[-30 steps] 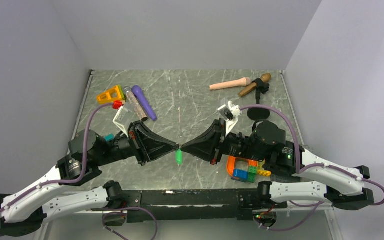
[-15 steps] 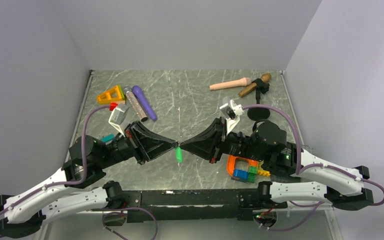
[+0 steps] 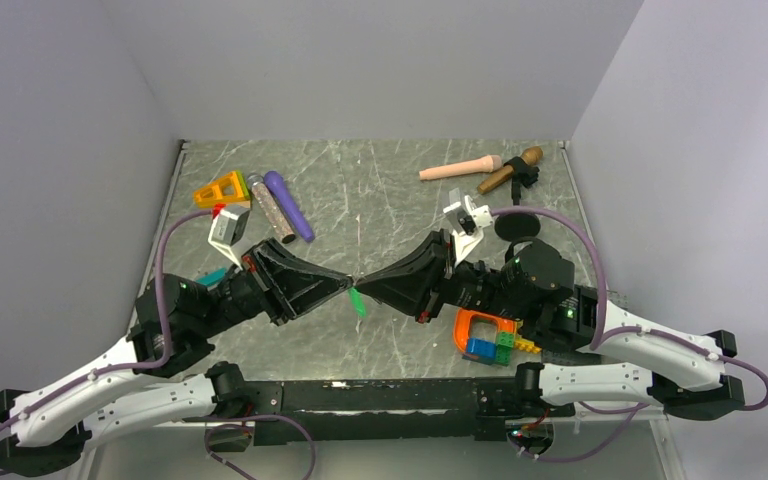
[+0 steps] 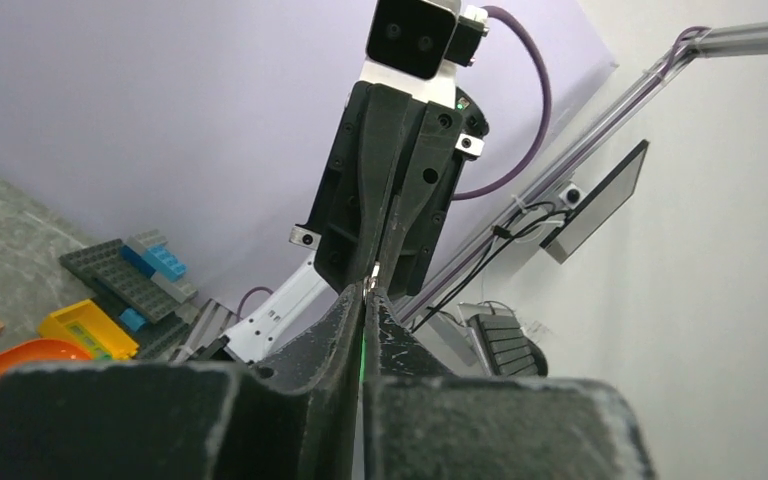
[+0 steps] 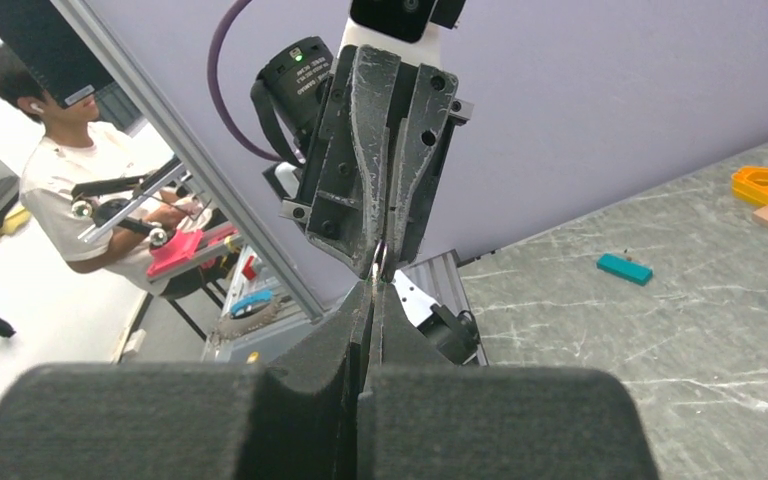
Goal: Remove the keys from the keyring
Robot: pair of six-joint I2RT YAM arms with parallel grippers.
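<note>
Both grippers meet tip to tip above mid-table; left gripper (image 3: 346, 283) has its jaws pressed together with no gap, and right gripper (image 3: 364, 283) is the same; a small metal glint of the keyring (image 5: 380, 258) sits right at the junction, so both seem to pinch it, though it's too small to see how. Green key (image 3: 358, 301) hangs just under the junction, off the table (image 3: 390, 190), slanted; a green sliver also shows between the left fingers in the left wrist view. Teal key (image 5: 625, 268) lies flat on the marble by itself, beside the left arm, well apart from the ring.

Around: orange triangle block (image 3: 222, 188), glitter cylinder (image 3: 272, 212) and purple cylinder (image 3: 289, 205) sit far-left, close together; peach handle (image 3: 460, 168) and toy microphone (image 3: 510, 170) far-right, with a black disc (image 3: 516, 226) near them; orange curved piece (image 3: 480, 322) and coloured bricks (image 3: 492, 346) lie under the right wrist, partly covered by it. Nothing lies between the tips and the marble except the hanging key.

Versus 1 s ago: the meeting point has shifted slightly toward the far side; the left wrist has rolled, its camera mount now further left; the green key hung straight then and looks shorter and tilted now; the clutter hasn't moved.
</note>
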